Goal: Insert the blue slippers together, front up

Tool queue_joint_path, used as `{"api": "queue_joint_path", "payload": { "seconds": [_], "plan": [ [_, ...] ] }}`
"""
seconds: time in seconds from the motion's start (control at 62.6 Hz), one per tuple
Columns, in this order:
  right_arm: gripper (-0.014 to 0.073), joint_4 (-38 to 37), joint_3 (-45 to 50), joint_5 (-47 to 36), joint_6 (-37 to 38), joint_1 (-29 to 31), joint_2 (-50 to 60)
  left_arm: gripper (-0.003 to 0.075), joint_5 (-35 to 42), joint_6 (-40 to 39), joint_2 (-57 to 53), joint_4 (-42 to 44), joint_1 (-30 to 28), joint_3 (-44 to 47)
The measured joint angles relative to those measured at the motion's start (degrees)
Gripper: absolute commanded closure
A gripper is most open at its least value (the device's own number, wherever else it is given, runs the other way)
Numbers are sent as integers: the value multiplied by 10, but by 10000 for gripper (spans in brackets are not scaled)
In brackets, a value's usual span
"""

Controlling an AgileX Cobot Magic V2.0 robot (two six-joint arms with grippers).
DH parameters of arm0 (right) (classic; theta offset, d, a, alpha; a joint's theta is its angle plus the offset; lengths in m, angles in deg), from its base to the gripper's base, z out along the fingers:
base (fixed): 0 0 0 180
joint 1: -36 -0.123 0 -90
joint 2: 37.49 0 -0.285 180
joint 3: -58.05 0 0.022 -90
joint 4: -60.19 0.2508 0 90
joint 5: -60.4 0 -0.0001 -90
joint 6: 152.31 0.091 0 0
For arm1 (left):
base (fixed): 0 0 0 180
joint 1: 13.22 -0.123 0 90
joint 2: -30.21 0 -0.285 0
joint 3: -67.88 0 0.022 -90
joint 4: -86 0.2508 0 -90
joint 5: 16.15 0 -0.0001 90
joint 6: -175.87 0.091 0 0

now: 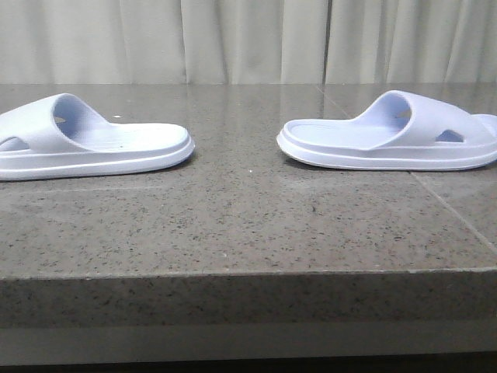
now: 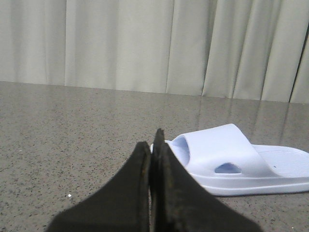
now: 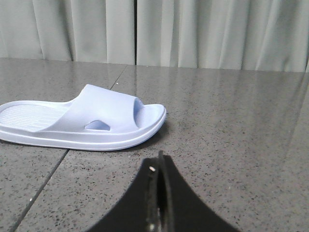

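Two pale blue slippers lie flat on the speckled stone table, heels toward each other. One slipper sits at the left, the other slipper at the right. No arm shows in the front view. In the left wrist view my left gripper is shut with nothing in it, and a slipper lies just beyond and to the side of its tips. In the right wrist view my right gripper is shut and empty, apart from the slipper ahead of it.
The stone table has a thick front edge near the camera and a tile seam at the right. Pale curtains hang behind the table.
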Motion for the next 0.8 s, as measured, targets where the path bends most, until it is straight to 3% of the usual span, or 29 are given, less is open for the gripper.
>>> {"api": "queue_joint_path", "payload": {
  "seconds": [0.447, 0.799],
  "plan": [
    [662, 6, -9, -6, 0, 0, 0, 741, 18, 0, 0, 0, 0, -17],
    [662, 10, -230, 107, 0, 0, -38, 741, -149, 0, 35, 0, 0, -254]
  ]
}}
